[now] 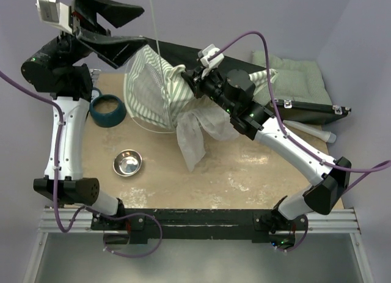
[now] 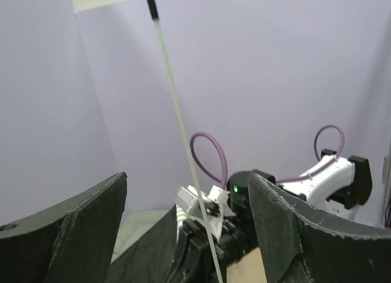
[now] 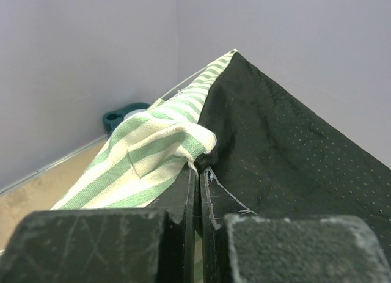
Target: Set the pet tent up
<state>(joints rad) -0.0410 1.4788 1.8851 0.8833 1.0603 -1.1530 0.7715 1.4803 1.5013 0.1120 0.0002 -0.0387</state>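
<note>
The pet tent (image 1: 153, 93), pale green-and-white striped with mesh and a white flap, lies bunched at the back middle of the table. My right gripper (image 1: 188, 80) is shut on its top corner. The right wrist view shows the jaws (image 3: 200, 168) pressed together on the striped cloth (image 3: 153, 148) where it meets black dotted fabric (image 3: 287, 136). A thin white pole (image 1: 154, 17) rises from the tent. My left gripper (image 1: 125, 29) is open, raised high at the back left. In its wrist view the pole (image 2: 177, 112) crosses between the spread fingers (image 2: 91, 216), not gripped.
A teal bowl (image 1: 108, 110) and a steel bowl (image 1: 127, 162) stand on the left of the tan table. A green quilted cushion (image 1: 299, 78) lies at the back right, with a black case (image 1: 305, 109) and a white tube (image 1: 311, 131) in front of it.
</note>
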